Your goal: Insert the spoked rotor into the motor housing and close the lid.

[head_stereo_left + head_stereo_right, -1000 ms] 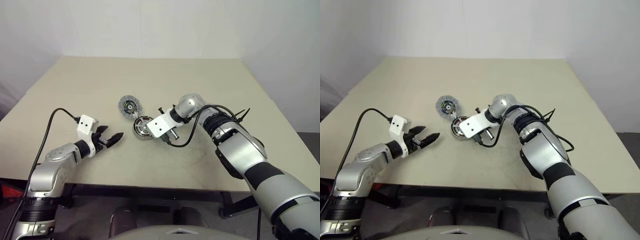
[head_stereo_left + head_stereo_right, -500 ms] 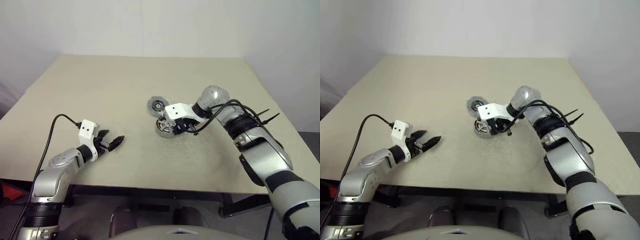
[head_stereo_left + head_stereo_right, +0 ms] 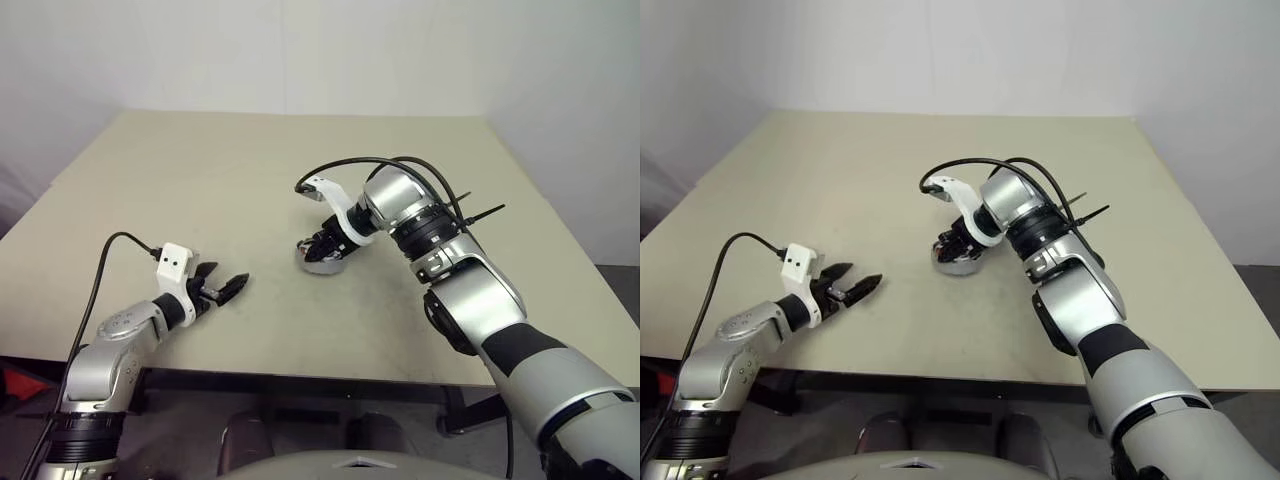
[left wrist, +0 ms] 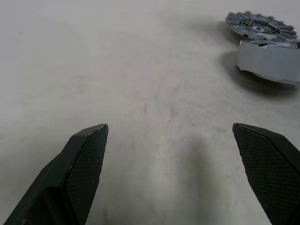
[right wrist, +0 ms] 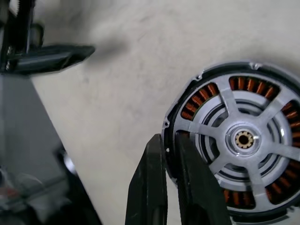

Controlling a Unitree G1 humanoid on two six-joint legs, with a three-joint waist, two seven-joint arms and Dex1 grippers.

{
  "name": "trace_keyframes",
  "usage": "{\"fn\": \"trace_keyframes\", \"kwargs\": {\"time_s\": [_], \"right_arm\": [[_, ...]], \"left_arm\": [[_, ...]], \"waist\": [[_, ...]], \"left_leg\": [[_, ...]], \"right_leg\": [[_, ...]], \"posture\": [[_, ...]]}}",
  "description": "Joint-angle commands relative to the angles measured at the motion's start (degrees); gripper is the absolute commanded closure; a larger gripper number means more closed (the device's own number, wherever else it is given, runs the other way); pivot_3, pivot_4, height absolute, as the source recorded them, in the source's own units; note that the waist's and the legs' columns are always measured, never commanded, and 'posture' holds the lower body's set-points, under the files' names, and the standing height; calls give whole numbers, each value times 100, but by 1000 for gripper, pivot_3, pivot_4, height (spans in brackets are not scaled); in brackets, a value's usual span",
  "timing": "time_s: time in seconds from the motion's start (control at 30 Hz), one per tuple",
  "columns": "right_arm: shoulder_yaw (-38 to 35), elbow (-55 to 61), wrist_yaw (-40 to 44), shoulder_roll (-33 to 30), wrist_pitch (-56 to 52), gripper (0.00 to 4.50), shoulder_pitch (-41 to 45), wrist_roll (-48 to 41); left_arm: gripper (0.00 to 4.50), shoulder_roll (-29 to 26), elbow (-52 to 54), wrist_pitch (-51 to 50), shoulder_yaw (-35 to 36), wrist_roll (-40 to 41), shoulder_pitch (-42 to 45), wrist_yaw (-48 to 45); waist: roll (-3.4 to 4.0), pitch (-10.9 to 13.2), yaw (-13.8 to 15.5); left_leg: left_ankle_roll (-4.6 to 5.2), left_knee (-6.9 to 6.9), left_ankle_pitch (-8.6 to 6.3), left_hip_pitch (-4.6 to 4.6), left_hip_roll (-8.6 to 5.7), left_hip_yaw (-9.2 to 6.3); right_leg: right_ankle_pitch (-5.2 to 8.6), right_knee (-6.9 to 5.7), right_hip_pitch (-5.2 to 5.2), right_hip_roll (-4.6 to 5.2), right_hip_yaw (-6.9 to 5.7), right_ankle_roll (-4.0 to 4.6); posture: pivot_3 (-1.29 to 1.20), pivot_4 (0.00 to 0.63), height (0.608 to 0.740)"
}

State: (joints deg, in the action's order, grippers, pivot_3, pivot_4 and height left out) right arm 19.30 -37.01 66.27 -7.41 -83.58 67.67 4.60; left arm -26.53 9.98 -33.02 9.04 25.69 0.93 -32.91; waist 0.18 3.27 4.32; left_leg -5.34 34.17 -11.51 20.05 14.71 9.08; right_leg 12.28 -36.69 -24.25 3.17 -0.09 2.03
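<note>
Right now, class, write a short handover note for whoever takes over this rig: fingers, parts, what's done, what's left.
Left gripper: fingers wide open, empty, low over the table.
Right gripper: fingers shut at the motor housing rim; whether they pinch it is unclear.
Spoked rotor: appears seated in the housing, spokes over the copper windings.
Lid: on the table right beside the housing, not on it.
Done: rotor in, by the look of it.
Left: place the lid on the housing.

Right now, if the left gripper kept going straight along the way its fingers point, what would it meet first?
The left gripper points low across bare table, so probably the tabletop first. The motor housing and the toothed disc behind it lie off to one side, though depth is unclear.
</note>
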Motion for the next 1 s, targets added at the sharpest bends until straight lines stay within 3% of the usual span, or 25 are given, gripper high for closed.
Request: {"fn": "trace_keyframes", "kwargs": {"time_s": [0.03, 0.5, 0.73, 0.93, 0.97, 1.0], "right_arm": [[-437, -19, -715, 261, -513, 4491, 88, -295], [-3398, -235, -3964, 1766, -891, 4491, 468, -432], [-4771, -464, -5723, 2506, 52, 4491, 611, -727], [-4606, -844, -6290, 2627, 761, 4491, 510, -1309], [-4549, -880, -6347, 2623, 820, 3797, 504, -1389], [-4454, -917, -6358, 2620, 900, 3460, 501, -1466]], "left_arm": [[0, -77, 281, 18, 154, 62, -14, 21], [0, -67, 372, -10, 195, 83, -97, 87], [0, -67, 422, -23, 202, 84, -107, 114], [0, -89, 487, -46, 226, 86, -130, 134], [0, -94, 499, -52, 234, 89, -135, 135], [0, -102, 511, -61, 242, 92, -138, 138]], "waist": [[1, 1, 10], [2, 1, -44], [1, 1, -7], [2, 1, -24], [4, 3, -23], [5, 5, -22]], "left_leg": [[0, 0, 0, -1, 0, -1], [-70, -49, 39, -15, 1, -16], [-127, -112, 73, -40, -3, -30], [-122, -111, 70, -87, -21, -42], [-122, -112, 70, -88, -23, -45], [-121, -111, 70, -86, -25, -47]], "right_leg": [[0, -1, 0, 0, 0, -1], [1, -1, -8, -16, 0, -3], [8, 1, -6, -23, -8, 1], [28, -4, 28, -15, -3, -35], [28, -4, 29, -15, -3, -36], [27, -4, 27, -14, -3, -37]], "posture": [[0, 0, 740], [0, 0, 740], [0, 0, 740], [0, 0, 740], [0, 0, 740], [0, 0, 740]]}}
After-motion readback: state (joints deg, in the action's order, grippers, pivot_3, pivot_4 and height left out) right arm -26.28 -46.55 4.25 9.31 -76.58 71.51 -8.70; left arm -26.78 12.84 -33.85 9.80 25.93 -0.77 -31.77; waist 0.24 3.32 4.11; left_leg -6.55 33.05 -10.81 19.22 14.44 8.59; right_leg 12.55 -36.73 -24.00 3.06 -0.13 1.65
